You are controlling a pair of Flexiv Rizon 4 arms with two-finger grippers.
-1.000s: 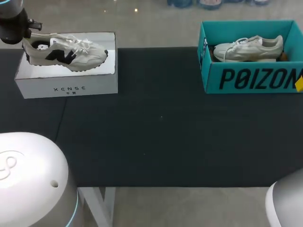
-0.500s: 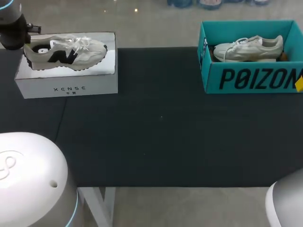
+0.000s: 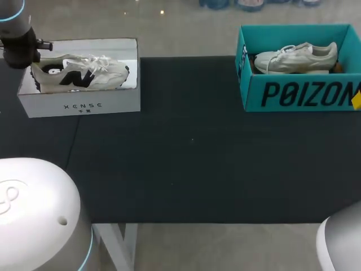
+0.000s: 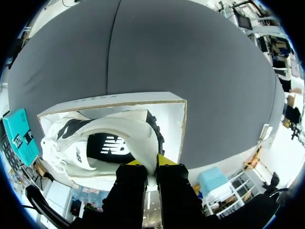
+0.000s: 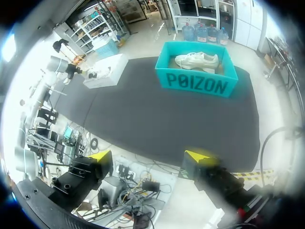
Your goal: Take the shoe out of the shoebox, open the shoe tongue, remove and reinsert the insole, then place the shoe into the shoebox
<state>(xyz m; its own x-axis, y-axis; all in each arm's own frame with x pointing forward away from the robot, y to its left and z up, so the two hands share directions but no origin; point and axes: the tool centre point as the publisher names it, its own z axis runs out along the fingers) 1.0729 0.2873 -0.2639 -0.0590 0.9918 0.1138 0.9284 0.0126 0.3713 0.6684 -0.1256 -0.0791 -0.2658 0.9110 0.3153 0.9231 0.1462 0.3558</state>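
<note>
Two shoeboxes on table.

Head view: shoe (image 3: 84,72) lies inside white shoebox (image 3: 79,104), long axis along box length. Toe points toward teal shoebox (image 3: 299,93). Heel at opposite end, under left arm (image 3: 20,42).

Left wrist view: left gripper (image 4: 153,162) at box's heel end, fingers nearly together, apparently clamped on heel collar; contact partly hidden. Shoe stretches to the left of fingers.

Right wrist view: right gripper (image 5: 150,160) empty, fingers wide apart, well apart from white shoebox. Left arm far nearer, so next move likely its own.
</note>
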